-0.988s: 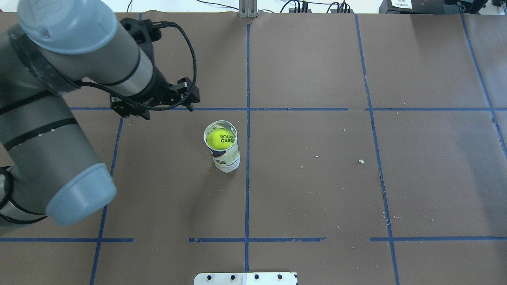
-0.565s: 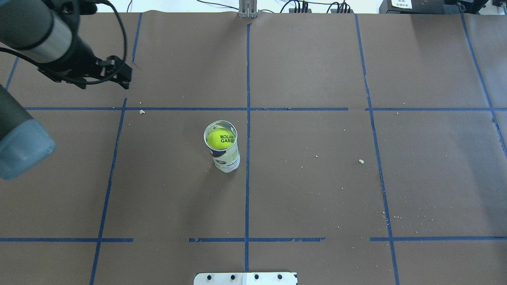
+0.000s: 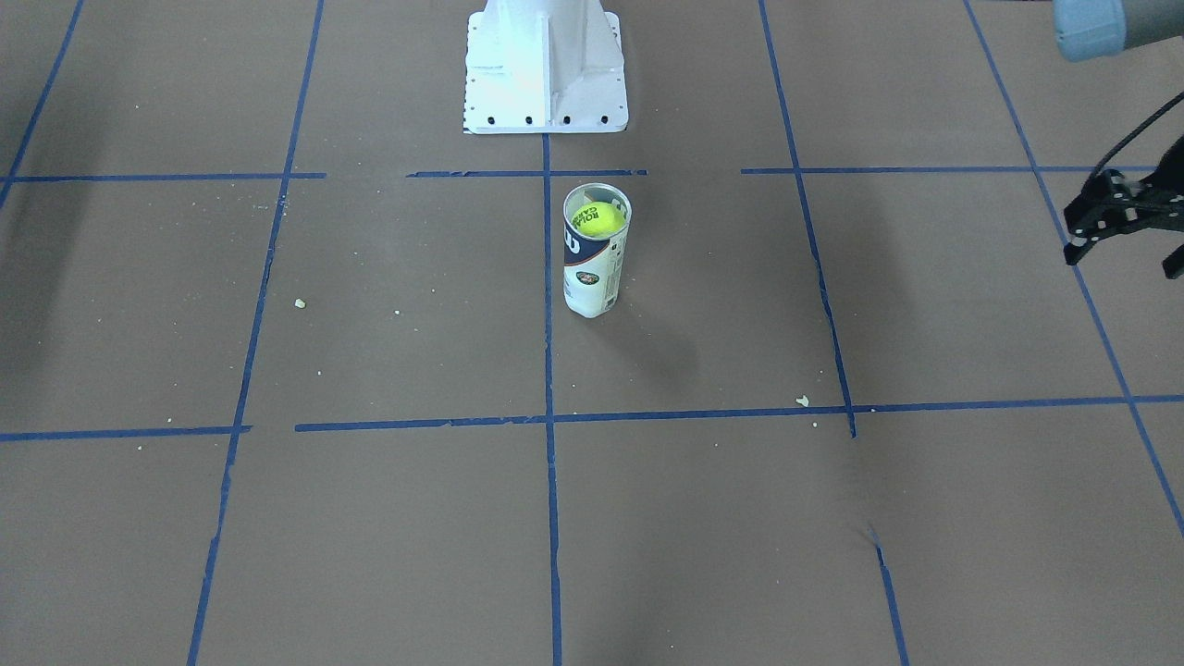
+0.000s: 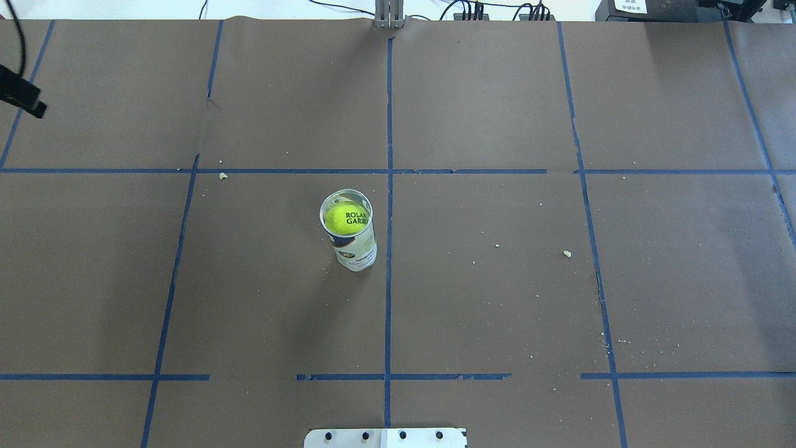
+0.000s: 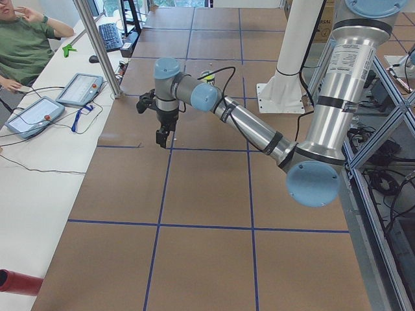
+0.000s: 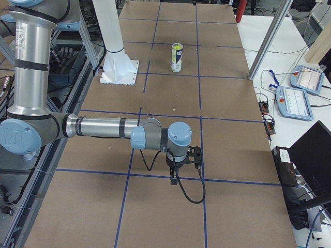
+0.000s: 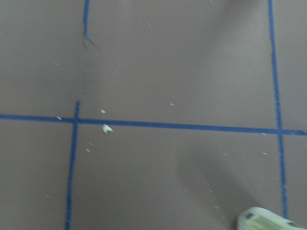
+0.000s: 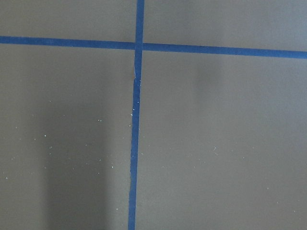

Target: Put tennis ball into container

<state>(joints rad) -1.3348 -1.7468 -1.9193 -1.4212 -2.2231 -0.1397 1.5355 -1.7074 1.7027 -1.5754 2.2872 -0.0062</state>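
The clear container (image 4: 353, 239) with its white and navy label stands upright near the table's middle, just left of the centre tape line. Inside it, near the top rim, sits the yellow-green tennis ball (image 4: 347, 219), also seen as the ball (image 3: 599, 218) in the tube (image 3: 592, 273) from the front. My left gripper (image 3: 1122, 264) hangs open and empty far off to the side; only a bit of its body and cable shows at the overhead view's left edge. The right gripper (image 6: 176, 177) hovers over the far end of the table, open and empty.
The white pedestal base (image 3: 546, 83) stands behind the tube on the robot's side. Small crumbs (image 4: 566, 253) dot the brown paper with its blue tape grid. An operator (image 5: 26, 45) and tablets (image 5: 81, 87) sit along the table's side.
My left arm has swung away from the tube toward the overhead view's left edge, nearly out of it. Tube and ball have stayed put.
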